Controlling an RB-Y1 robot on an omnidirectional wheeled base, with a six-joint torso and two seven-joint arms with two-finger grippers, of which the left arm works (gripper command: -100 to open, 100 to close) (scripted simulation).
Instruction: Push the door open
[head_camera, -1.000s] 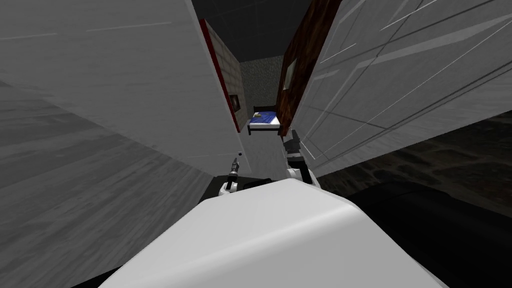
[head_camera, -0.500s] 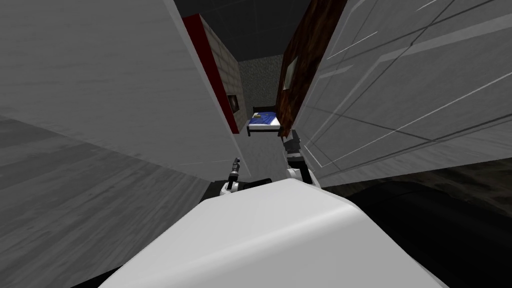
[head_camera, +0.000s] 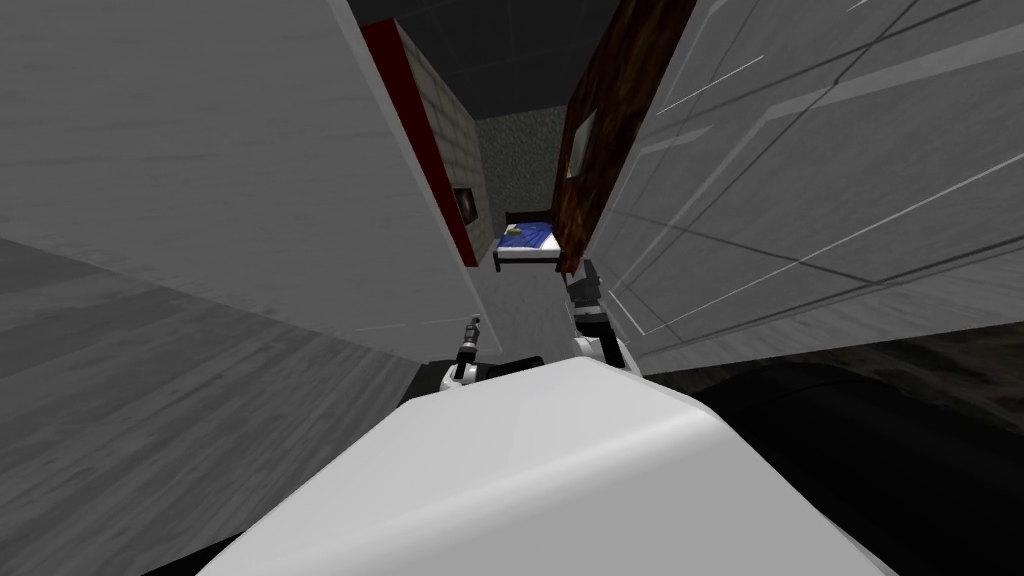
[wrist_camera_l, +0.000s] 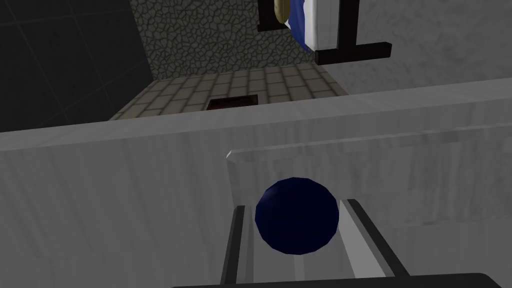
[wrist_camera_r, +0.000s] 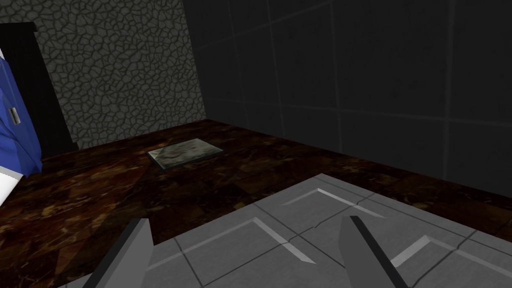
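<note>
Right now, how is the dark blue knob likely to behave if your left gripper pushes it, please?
The knob looks round and smooth, so the left gripper's thin fingers pressing it might slip. Mounted on a raised plate on the grey door, it probably stays stiff and carries the push.

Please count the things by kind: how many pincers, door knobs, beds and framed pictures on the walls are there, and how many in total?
Pincers: 2, left pincer and right pincer
Door knobs: 1, dark blue knob
Beds: 1, bed
Framed pictures: 2, tiled-wall picture and brown-wall picture
Total: 6
</note>
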